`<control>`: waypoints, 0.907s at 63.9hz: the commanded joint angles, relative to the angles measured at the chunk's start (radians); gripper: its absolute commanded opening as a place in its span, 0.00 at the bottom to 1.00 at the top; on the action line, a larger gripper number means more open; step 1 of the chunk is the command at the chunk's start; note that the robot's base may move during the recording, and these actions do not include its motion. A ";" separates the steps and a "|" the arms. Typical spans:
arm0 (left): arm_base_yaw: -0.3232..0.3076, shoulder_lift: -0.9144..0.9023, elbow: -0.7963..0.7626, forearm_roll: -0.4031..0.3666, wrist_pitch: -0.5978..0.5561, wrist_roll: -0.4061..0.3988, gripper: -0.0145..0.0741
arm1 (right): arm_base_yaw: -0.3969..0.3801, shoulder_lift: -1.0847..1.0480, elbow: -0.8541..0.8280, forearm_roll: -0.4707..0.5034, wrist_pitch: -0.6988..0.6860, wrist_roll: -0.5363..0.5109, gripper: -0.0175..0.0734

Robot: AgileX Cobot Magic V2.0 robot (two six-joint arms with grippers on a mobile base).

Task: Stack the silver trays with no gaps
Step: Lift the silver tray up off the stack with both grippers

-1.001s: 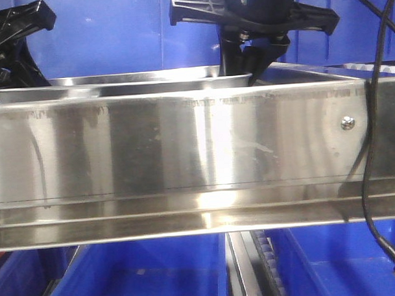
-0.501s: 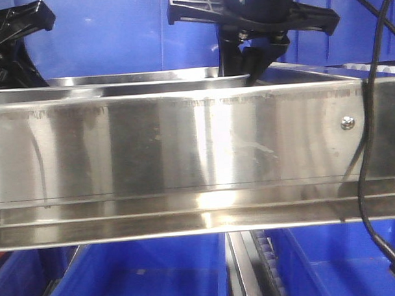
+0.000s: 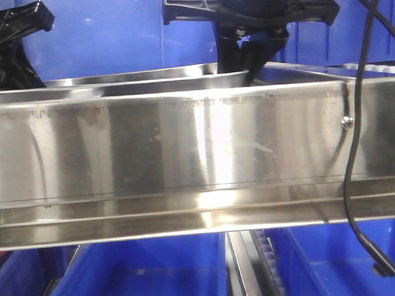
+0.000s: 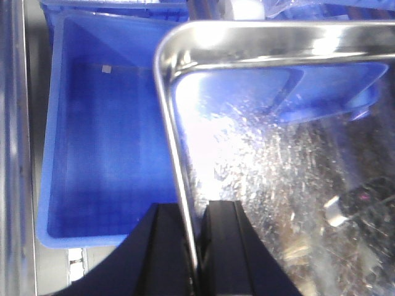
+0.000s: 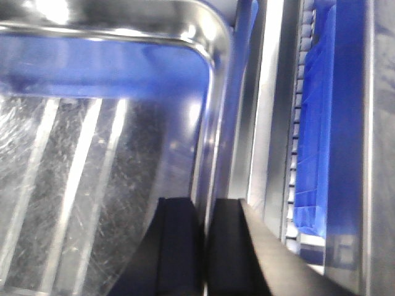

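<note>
One silver tray (image 3: 117, 90) hangs just behind the long steel rail, held at both ends. In the left wrist view its rounded corner and scratched floor (image 4: 278, 154) fill the right side. Its thin left rim runs down between the black fingers (image 4: 163, 246) of my left gripper (image 4: 192, 246), which is shut on it. In the right wrist view the tray floor (image 5: 92, 154) lies at the left. My right gripper (image 5: 203, 246) is shut on its right rim. From the front, the right gripper (image 3: 246, 67) pinches the rim from above; the left gripper (image 3: 10, 70) is partly cut off at the frame edge. A second silver edge (image 3: 305, 71) shows to the right.
A long steel rail (image 3: 184, 142) with a screw (image 3: 345, 121) blocks most of the front view. Blue bins (image 3: 143, 273) sit below it, and one (image 4: 105, 154) lies under the left gripper. A black cable (image 3: 352, 181) dangles at the right. A steel frame (image 5: 271, 123) and blue bin (image 5: 321, 123) flank the right gripper.
The tray has risen slightly with both grippers still shut on it. The right gripper drifted a little left, and the black cable swung left.
</note>
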 commanded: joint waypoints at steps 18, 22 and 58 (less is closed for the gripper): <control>-0.004 -0.133 0.002 0.012 -0.014 -0.025 0.14 | 0.003 -0.067 0.001 -0.083 0.006 0.013 0.11; -0.004 -0.161 0.002 0.014 -0.023 -0.037 0.14 | 0.003 -0.079 0.001 -0.083 0.000 0.013 0.11; -0.004 -0.227 -0.153 0.025 0.042 -0.054 0.14 | 0.044 -0.190 -0.044 -0.193 -0.041 0.048 0.11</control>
